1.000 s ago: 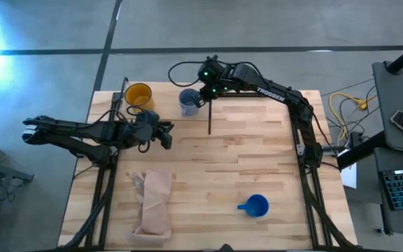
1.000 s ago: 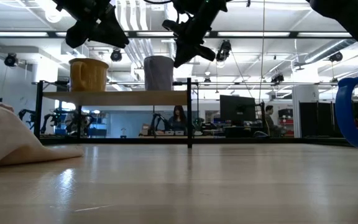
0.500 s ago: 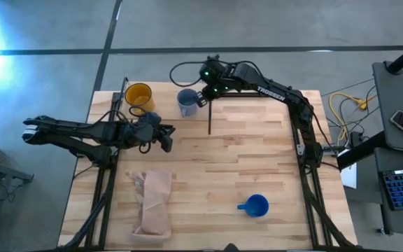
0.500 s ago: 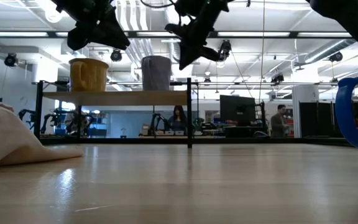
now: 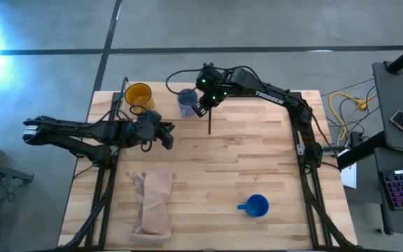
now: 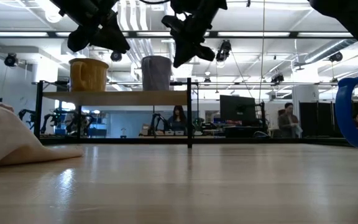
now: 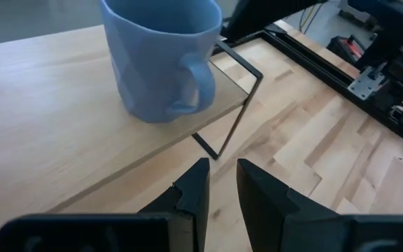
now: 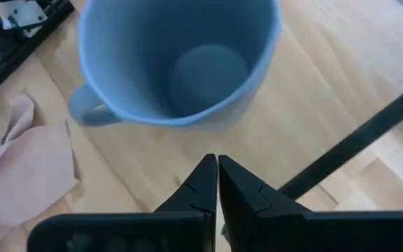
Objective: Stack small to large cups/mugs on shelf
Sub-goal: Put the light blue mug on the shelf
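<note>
On the shelf (image 6: pixel 114 98) at the table's far edge stand a yellow-orange mug (image 5: pixel 138 94) and, to its right, a pale grey-blue mug (image 5: pixel 185 101), both upright on their bases. A bright blue mug (image 5: pixel 256 206) stands on the tabletop near the front right. My right gripper (image 8: pixel 217 171) is shut and hangs slanting down just beside the pale mug's rim (image 6: pixel 166 59), on its right. My left gripper (image 7: pixel 219 189) hovers off the shelf's near side, pointing right, past the pale mug's near side. Its fingers stand a narrow gap apart with nothing between them. My right gripper's shut fingertips (image 5: pixel 200 108) come from above at a slant, close by the right side of the pale grey-blue mug's rim. I cannot tell whether they touch it.
A crumpled tan cloth (image 5: pixel 154 203) lies on the tabletop at the near left. A thin black post (image 5: pixel 209 119) stands at the shelf's right end, right beside my right gripper. Bare wood stretches across the middle of the table.
My right gripper, still shut, has turned a little and edged toward the table's near side beside the pale grey-blue mug.
</note>
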Action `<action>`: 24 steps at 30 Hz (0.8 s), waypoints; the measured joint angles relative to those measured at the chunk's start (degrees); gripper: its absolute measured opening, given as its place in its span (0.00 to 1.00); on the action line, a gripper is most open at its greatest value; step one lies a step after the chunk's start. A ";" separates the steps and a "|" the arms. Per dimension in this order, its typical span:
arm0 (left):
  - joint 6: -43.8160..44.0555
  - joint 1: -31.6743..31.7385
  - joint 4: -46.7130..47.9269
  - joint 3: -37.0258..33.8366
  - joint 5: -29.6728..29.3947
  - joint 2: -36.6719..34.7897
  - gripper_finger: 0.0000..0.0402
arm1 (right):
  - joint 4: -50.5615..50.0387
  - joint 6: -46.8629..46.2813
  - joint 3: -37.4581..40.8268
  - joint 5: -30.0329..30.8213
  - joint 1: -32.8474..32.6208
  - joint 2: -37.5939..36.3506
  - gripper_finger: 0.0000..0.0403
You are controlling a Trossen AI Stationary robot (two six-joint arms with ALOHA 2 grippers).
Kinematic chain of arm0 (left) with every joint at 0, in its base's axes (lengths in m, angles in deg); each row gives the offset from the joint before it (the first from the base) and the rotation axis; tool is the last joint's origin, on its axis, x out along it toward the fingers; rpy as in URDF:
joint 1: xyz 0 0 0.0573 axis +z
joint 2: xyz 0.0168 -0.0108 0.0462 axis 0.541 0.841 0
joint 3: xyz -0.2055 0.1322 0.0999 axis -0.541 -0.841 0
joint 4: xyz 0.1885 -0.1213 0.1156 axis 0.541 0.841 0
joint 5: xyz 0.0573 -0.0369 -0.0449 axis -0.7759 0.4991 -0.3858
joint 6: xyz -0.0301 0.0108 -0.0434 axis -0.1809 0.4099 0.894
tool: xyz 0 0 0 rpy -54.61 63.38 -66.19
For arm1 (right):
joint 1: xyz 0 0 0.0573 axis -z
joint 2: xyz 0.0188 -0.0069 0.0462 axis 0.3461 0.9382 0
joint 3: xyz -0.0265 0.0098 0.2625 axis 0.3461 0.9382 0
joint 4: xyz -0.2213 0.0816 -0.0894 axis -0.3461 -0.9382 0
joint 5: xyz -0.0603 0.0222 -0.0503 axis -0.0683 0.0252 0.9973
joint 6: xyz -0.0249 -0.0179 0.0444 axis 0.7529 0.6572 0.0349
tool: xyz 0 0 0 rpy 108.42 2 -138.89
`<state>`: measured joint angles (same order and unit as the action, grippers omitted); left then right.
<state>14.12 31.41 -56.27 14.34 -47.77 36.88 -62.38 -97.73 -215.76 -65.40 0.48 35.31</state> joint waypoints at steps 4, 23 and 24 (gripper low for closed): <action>0.00 0.54 -0.05 -0.06 -0.02 0.02 0.15 | 1.93 0.19 0.45 -1.30 -0.38 0.01 0.02; 0.00 0.59 -0.02 0.12 0.07 0.02 0.15 | 11.60 1.74 7.33 -5.21 -0.48 0.01 0.02; 0.00 0.59 -0.03 0.15 0.07 0.02 0.15 | 10.31 1.88 7.40 -4.56 -0.48 0.01 0.02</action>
<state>14.12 32.00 -56.30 14.49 -47.70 36.90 -52.06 -95.85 -208.36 -69.96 0.00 35.32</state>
